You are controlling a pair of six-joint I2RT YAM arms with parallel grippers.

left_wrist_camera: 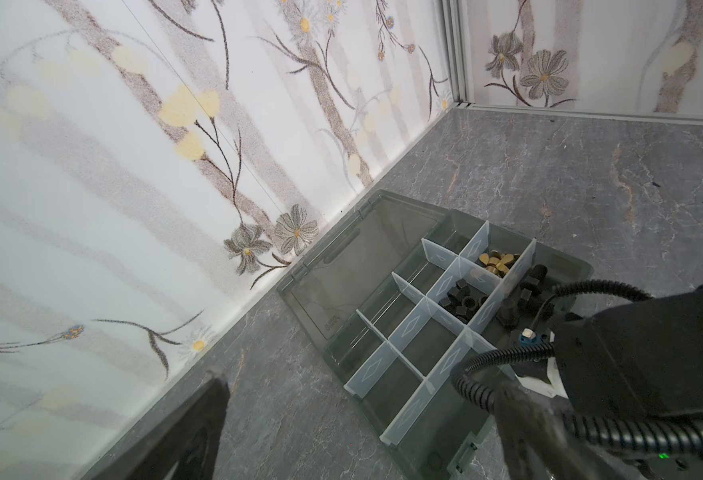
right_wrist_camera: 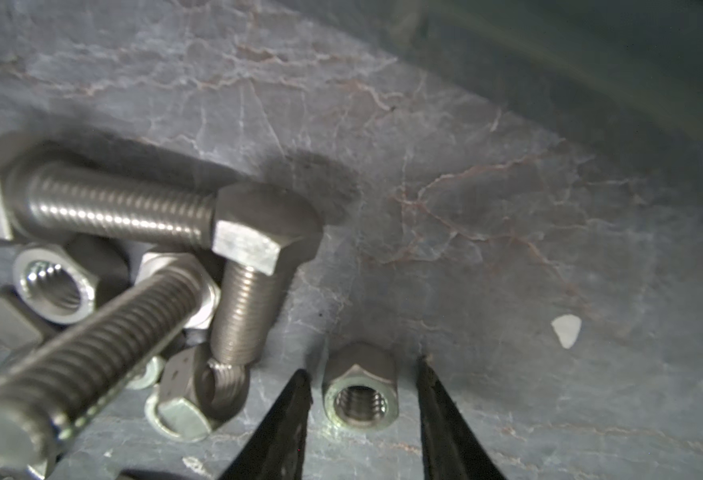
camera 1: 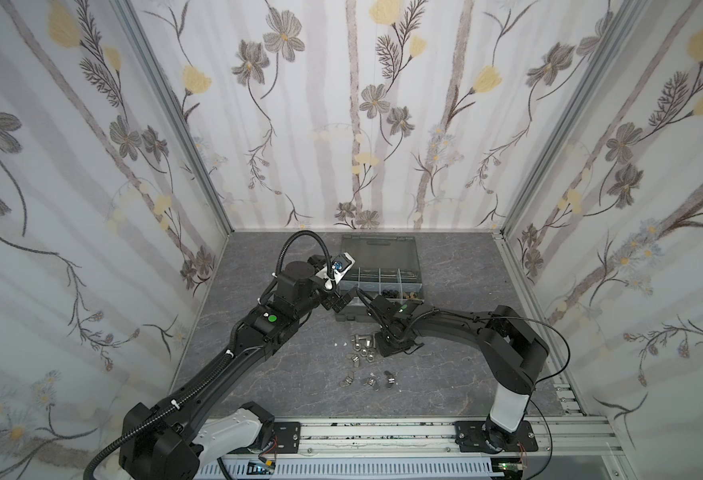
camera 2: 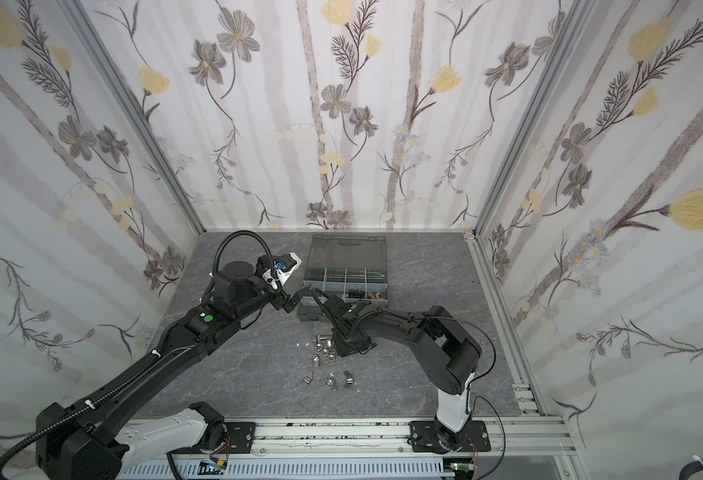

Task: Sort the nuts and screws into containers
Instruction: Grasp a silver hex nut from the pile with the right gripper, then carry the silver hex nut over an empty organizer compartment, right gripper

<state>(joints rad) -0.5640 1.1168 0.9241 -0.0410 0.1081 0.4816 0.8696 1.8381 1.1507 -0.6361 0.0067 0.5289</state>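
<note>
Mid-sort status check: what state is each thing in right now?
Case lid: open, laid back flat.
Left pincer: open, empty.
Silver nut: on table, hole up, ungripped.
Right pincer: open, straddling that nut, not touching.
Silver bolts: loose, piled on table.
Brass nuts: in a compartment.
Black nuts: in the next one.

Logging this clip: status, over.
Right gripper open, straddling silver hex nut, not touching. Left gripper open by organizer case. Bolt pile close beside nut.

The screws (right_wrist_camera: 121, 208) and nut (right_wrist_camera: 360, 401) are shiny threaded metal, lying on a matt stone-look table (right_wrist_camera: 487, 187). The case (left_wrist_camera: 354, 266) is smoky glossy plastic with frosted translucent dividers (left_wrist_camera: 412, 328).
</note>
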